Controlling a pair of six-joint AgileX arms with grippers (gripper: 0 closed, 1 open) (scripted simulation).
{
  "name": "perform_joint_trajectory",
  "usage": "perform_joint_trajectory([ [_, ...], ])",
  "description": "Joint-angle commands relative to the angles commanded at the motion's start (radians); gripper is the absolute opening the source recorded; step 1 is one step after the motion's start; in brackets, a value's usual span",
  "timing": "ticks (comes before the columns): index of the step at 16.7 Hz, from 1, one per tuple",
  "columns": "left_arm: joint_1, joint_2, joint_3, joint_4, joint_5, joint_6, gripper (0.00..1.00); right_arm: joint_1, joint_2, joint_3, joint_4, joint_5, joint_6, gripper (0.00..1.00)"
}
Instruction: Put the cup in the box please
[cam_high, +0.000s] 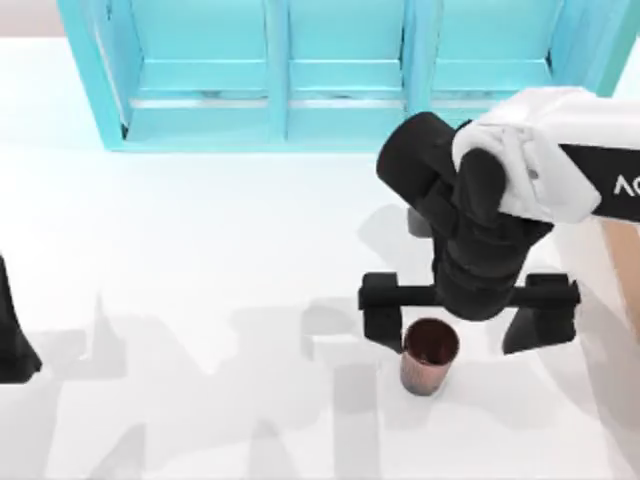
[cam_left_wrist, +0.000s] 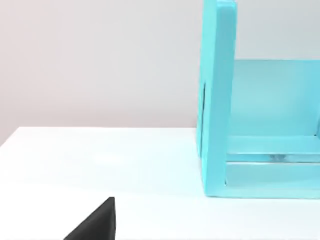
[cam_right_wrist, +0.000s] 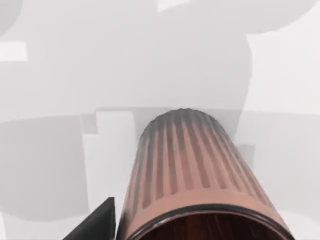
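Copper-brown ribbed cup (cam_high: 429, 357), dark inside; turquoise shelf unit (cam_high: 330, 70); white table (cam_high: 180, 250); black right gripper (cam_high: 468, 322)

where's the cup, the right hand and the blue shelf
cup (cam_high: 428, 356), top view, on its dark inside.
right hand (cam_high: 468, 327), top view, midway between its spread fingertips.
turquoise shelf (cam_high: 277, 70), top view, on a divider wall.
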Motion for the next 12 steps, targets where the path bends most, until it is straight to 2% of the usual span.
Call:
perform_joint_trajectory([
  [6,0.000,0.000,0.000,0.000,0.000,0.000,1.00,0.002,0.010,-0.028,0.031,0.000,0.002,1.00],
  [12,0.000,0.000,0.000,0.000,0.000,0.000,1.00,0.002,0.010,-0.028,0.031,0.000,0.002,0.55],
])
